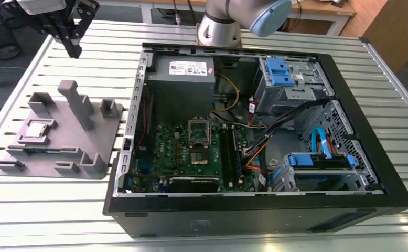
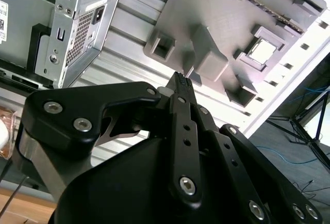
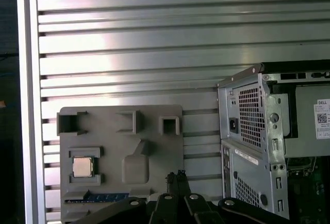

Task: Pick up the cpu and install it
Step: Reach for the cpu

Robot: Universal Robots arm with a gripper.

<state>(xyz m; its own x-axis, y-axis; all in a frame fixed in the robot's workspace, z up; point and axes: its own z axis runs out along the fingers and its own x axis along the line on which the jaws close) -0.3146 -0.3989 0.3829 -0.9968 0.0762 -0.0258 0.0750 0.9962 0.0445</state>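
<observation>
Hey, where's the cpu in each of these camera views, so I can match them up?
Exterior view: the cpu sits in the grey holder, toward the exterior view's left.
Second wrist view: cpu in its recess, near the tall post.
First wrist view: cpu in its recess.
Shared landmark: the tall post.

Exterior view: tool (image 1: 73, 51) is cut at its upper body by the top edge, and so is the arm (image 1: 225, 23). The cpu (image 1: 39, 129) is too small for surface detail.
First wrist view: tool (image 3: 175, 175) body runs off the bottom edge and covers the lower rim of the grey holder (image 3: 108, 149). The computer case (image 3: 252, 131) is cut by the right edge.
Second wrist view: tool (image 2: 180, 78) hides part of the counter (image 2: 124, 28).
</observation>
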